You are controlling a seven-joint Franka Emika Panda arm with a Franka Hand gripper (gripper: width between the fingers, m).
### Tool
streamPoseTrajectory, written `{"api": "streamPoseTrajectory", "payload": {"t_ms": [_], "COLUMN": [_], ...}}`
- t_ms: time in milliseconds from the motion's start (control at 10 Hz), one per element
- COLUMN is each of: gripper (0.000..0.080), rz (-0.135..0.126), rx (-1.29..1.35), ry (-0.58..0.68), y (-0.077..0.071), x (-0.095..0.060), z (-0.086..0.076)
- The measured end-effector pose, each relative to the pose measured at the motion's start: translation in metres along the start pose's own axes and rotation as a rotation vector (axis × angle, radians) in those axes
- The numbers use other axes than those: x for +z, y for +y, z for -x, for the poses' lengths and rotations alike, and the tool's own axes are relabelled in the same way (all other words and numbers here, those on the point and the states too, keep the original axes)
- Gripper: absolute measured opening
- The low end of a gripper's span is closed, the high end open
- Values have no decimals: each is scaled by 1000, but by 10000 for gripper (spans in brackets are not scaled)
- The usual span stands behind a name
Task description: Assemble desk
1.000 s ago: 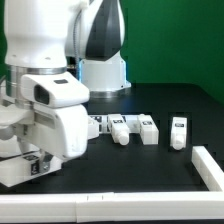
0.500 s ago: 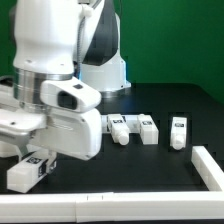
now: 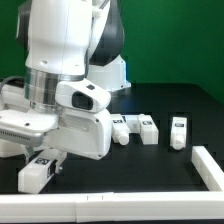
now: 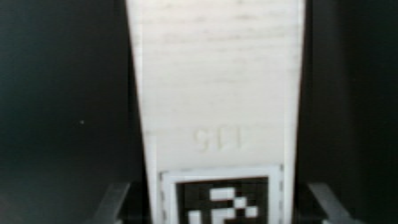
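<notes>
A white table leg is at the exterior view's lower left, seen end-on with a black-and-white tag on its edge. My gripper [image 3: 40, 162] reaches down over it. In the wrist view the held leg runs away from the camera, with its tag between my gripper's [image 4: 222, 208] two dark fingers [image 4: 121, 200], which flank both sides and hold it. Three tagged white legs [image 3: 123, 128] [image 3: 148, 128] [image 3: 179, 132] lie in a row on the black table at the middle right. Another white piece [image 3: 102, 124] is partly hidden behind my arm.
A low white wall [image 3: 90, 209] runs along the table's front edge, and another wall piece [image 3: 208, 166] stands at the exterior view's right. The robot's white base [image 3: 112, 72] stands at the back, before a green backdrop.
My arm and gripper have shifted toward the exterior view's right, and the held leg has moved that way with them. The other legs have not moved.
</notes>
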State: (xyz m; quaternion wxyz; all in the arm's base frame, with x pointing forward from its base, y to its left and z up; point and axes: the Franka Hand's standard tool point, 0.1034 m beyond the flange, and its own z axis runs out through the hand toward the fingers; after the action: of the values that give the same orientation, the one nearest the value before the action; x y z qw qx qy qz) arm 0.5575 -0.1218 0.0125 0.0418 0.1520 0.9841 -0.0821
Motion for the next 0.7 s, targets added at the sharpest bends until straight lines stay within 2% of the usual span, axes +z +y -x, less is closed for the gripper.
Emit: {"api": "streamPoseTrajectory", "payload": {"t_ms": [100, 200, 300, 500, 700], "gripper": [521, 521, 626, 644, 648], "rz": [0, 0, -1, 1, 5], "rx": [1, 8, 31, 134, 235], "ry": [0, -2, -22, -65, -64], "y": [0, 0, -1, -10, -12], "x": [0, -2, -15, -41, -37], "z": [0, 1, 4, 16, 18]}}
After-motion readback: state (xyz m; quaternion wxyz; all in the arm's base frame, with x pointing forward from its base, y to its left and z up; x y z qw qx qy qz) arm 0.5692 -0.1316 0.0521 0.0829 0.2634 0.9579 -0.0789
